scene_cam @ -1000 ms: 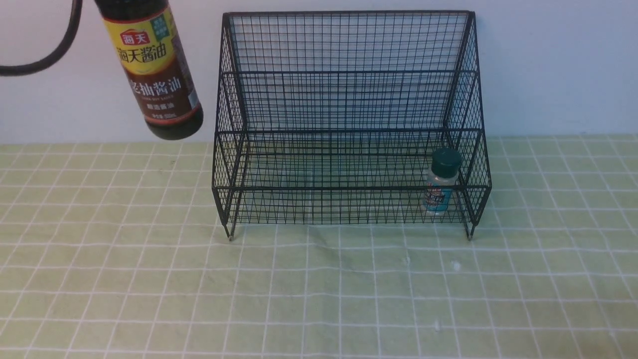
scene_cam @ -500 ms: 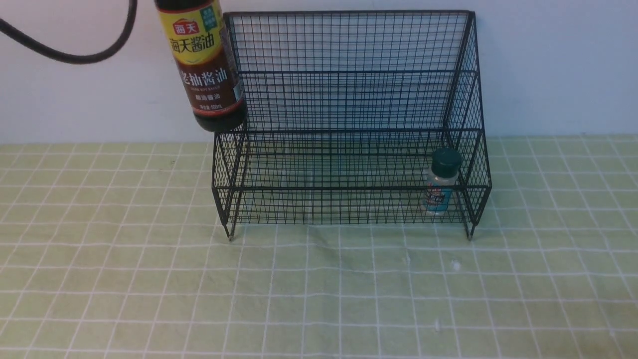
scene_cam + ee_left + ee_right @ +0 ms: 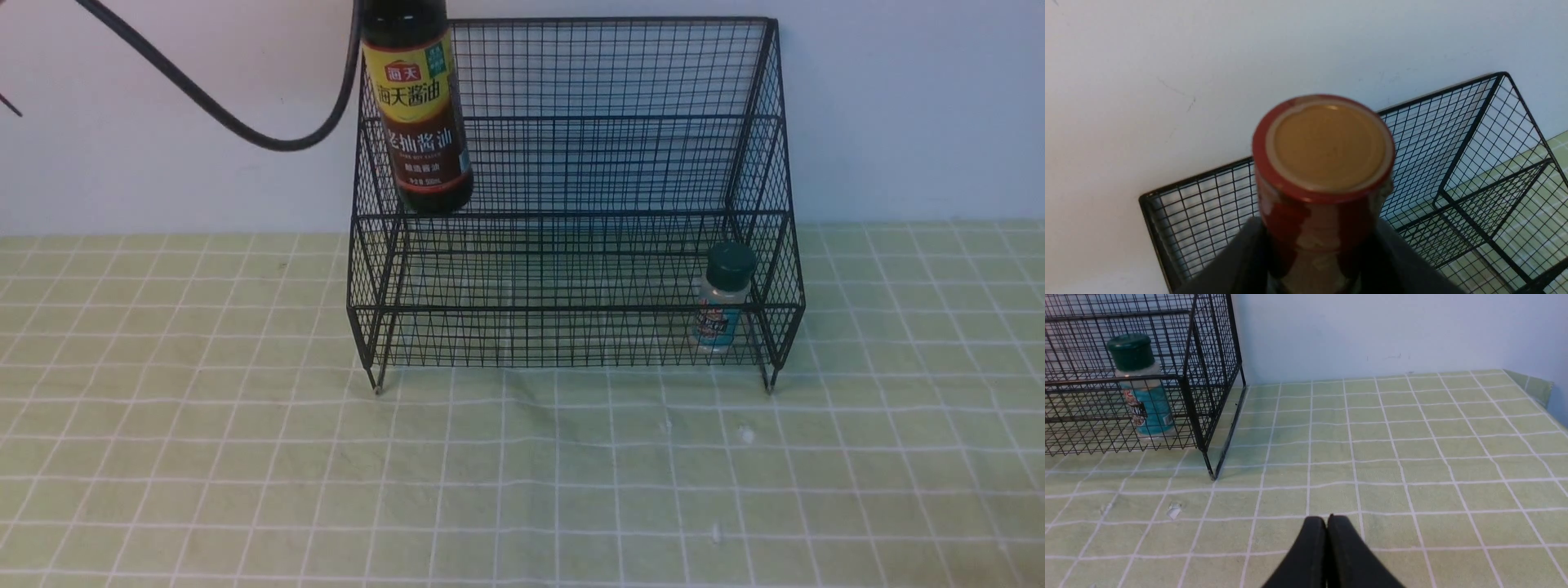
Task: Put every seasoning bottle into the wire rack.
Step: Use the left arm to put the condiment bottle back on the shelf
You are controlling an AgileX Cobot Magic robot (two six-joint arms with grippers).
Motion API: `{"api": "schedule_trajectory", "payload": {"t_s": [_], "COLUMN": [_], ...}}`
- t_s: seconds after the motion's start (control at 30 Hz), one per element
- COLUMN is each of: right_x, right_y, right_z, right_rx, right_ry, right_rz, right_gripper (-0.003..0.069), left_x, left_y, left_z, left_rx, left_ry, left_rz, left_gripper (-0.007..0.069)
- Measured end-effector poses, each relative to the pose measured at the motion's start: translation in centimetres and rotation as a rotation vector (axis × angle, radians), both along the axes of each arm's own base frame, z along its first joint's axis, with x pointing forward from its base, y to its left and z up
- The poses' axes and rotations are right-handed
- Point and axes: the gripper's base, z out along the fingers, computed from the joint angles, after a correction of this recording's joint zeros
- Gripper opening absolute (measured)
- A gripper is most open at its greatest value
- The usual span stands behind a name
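The tall dark soy-sauce bottle (image 3: pixel 418 122) hangs nearly upright over the left end of the black wire rack (image 3: pixel 571 309). Its base is level with the upper tier's front rail. My left gripper (image 3: pixel 1316 245) is shut on the bottle's neck just under the red-brown cap (image 3: pixel 1327 147); in the front view it is out of frame at the top. The small green-capped shaker (image 3: pixel 722 298) stands on the lower tier at the rack's right end. My right gripper (image 3: pixel 1327 520) is shut and empty, low over the cloth to the right of the rack (image 3: pixel 1192 396) and shaker (image 3: pixel 1141 388).
A green checked cloth (image 3: pixel 522 474) covers the table, and a pale wall stands right behind the rack. A black cable (image 3: pixel 245 131) loops in the air left of the bottle. The cloth's raised edge (image 3: pixel 1531 386) shows at the far right.
The soy-sauce bottle, still in my left gripper, has travelled right from outside the rack's left side to over its left end and has straightened up. The right gripper and shaker have not moved.
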Motion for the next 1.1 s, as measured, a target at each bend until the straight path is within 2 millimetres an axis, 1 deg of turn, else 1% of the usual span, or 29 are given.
{"api": "schedule_trajectory", "payload": {"t_s": [0.23, 0.4, 0.6, 1.1], "right_x": [0.0, 0.0, 0.0, 0.0], "right_y": [0.0, 0.0, 0.0, 0.0], "right_z": [0.0, 0.0, 0.0, 0.0], "right_rx": [0.0, 0.0, 0.0, 0.0], "right_ry": [0.0, 0.0, 0.0, 0.0], "right_rz": [0.0, 0.0, 0.0, 0.0], "right_gripper": [-0.0015, -0.0015, -0.0015, -0.0015], "left_x": [1.5, 2.3, 3.2, 3.5], "left_y": [-0.2, -0.5, -0.9, -1.0], "left_z": [-2.5, -4.5, -7.4, -7.5], "left_rx": [0.022, 0.04, 0.065, 0.058], "left_ry": [0.054, 0.123, 0.23, 0.231], "left_rz": [-0.001, -0.023, -0.062, -0.064], "left_gripper": [0.0267, 0.0267, 0.0267, 0.0267]}}
